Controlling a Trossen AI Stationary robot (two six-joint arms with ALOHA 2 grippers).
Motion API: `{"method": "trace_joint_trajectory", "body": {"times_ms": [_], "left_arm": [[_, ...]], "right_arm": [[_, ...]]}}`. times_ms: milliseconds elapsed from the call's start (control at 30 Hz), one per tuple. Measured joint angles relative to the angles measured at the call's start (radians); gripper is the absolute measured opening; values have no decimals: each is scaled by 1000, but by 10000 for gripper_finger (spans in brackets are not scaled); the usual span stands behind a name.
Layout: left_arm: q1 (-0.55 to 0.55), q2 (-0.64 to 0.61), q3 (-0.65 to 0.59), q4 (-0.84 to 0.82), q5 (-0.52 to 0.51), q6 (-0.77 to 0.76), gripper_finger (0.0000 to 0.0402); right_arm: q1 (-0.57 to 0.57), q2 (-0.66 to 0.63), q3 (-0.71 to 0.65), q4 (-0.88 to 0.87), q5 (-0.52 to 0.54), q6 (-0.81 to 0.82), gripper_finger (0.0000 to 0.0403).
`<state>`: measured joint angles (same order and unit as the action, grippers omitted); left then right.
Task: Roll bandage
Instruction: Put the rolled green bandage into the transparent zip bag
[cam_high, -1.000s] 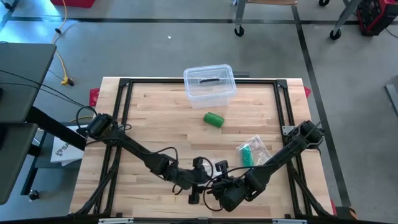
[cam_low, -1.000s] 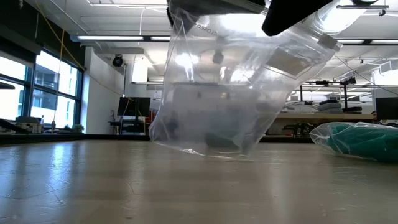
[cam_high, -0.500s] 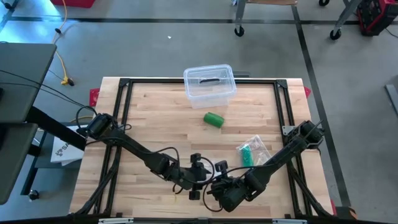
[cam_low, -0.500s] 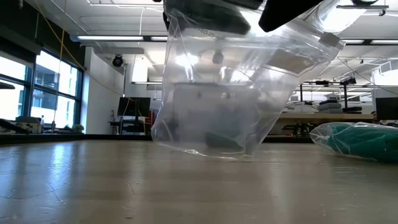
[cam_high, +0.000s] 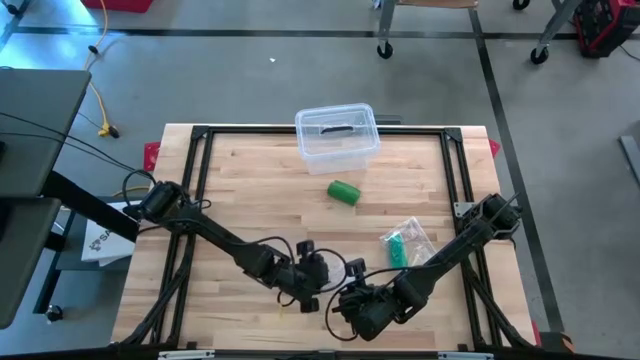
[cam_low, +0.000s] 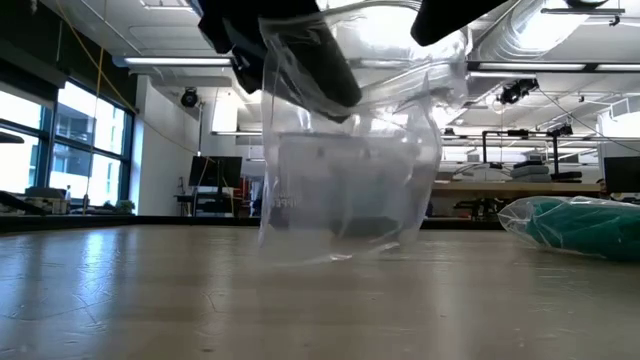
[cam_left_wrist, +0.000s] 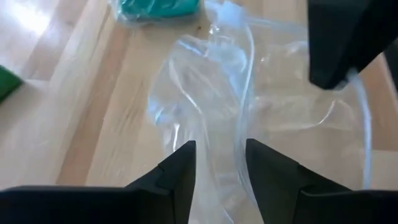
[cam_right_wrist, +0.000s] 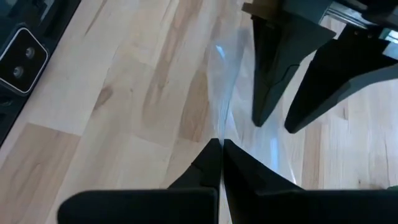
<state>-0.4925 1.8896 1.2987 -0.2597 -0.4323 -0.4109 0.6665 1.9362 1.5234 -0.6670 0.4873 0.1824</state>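
Note:
A clear plastic bag (cam_low: 345, 170) hangs over the table's near middle. My right gripper (cam_right_wrist: 221, 144) is shut on it. My left gripper (cam_left_wrist: 221, 149) is open at the bag's mouth, and a strip of the bag's clear edge (cam_left_wrist: 239, 146) runs between its fingers. In the high view the left gripper (cam_high: 318, 272) sits just left of and beyond the right gripper (cam_high: 345, 298). A green bandage roll (cam_high: 344, 192) lies on its side on the wood, farther back. My right gripper pinches the bag's top edge (cam_right_wrist: 222, 118) between its two fingers, slanting down from above. The bag hangs below the fingers, mouth up; I cannot tell whether its bottom (cam_low: 330, 250) touches the table. My left gripper has one finger (cam_low: 300, 55) low against the bag's upper left side; I cannot tell whether it touches the plastic.
A second clear bag with teal bandage (cam_high: 405, 245) lies right of the grippers. A clear lidded box (cam_high: 337, 135) stands at the far edge. A black frame (cam_high: 195, 160) runs along the table's sides.
My left gripper has tipped downward and moved toward the far edge, up against the bag's mouth. The bag's left side has drawn in, and it now hangs narrower and more upright than before. My right gripper has kept its hold.

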Motion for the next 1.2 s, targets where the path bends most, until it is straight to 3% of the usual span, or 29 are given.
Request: {"method": "trace_joint_trajectory", "body": {"times_ms": [200,467,700,833,1033,1200], "left_arm": [[-25,-4,0,-7,-133,21,94],[-94,-90,0,-10,-357,107,10],[-174,-121,0,-5,-577,172,3],[-190,-119,0,8,-576,213,2],[-187,-91,0,59,-535,230,1],[-173,-79,0,55,-552,154,1]], "right_arm": [[2,0,0,2,0,0,0],[-5,0,0,20,4,-7,0],[-20,0,0,56,20,-19,0],[-20,0,0,100,37,-64,0],[-15,0,19,161,145,-112,0],[-12,0,50,129,174,-79,3]]}}
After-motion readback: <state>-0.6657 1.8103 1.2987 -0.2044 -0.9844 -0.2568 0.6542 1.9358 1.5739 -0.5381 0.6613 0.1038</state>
